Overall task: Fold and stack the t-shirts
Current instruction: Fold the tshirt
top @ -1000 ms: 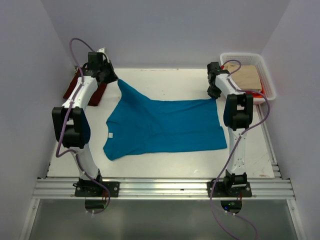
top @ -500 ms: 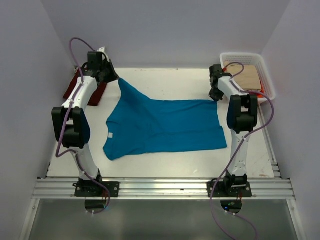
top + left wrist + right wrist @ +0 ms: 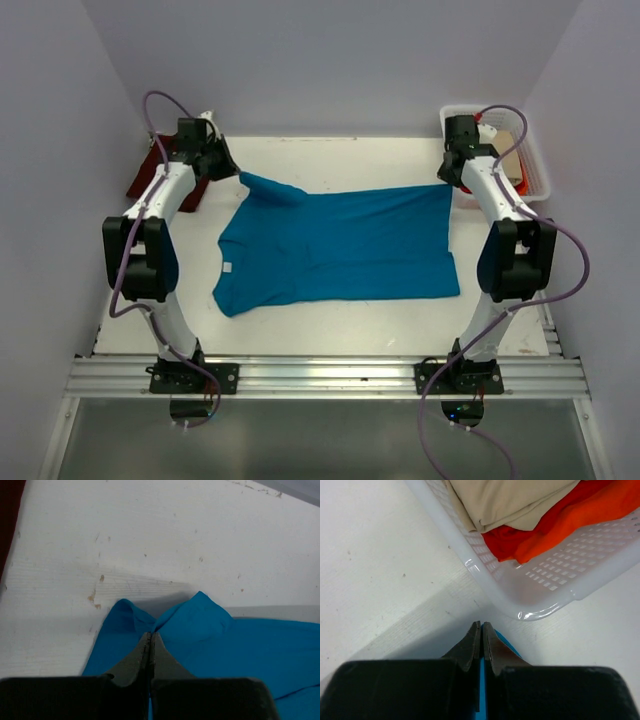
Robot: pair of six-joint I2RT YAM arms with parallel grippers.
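White tabletop [image 3: 340, 160] between pale walls carries the teal t-shirt [image 3: 335, 245], spread flat across the middle of the overhead view, neck toward the left, hem toward the right. At its upper-left corner the left gripper [image 3: 150, 636] has its jaws pressed together on a puckered peak of teal cloth. At the upper-right corner the right gripper [image 3: 481, 625] is likewise pinched tight, a thin strip of teal showing between its jaws. The far edge looks drawn taut between the two.

The maroon t-shirt [image 3: 138, 183] lies at the far left edge, behind the left arm, apart from the teal one. A white basket [image 3: 538, 170] sits in the upper right, just beside the right gripper, holding beige and orange cloth [image 3: 520, 500].

The step in hand looks like lifting the shirt's far edge to start a fold. The next move probably calls for both grips to travel together, keeping the edge taut and clear of the basket.
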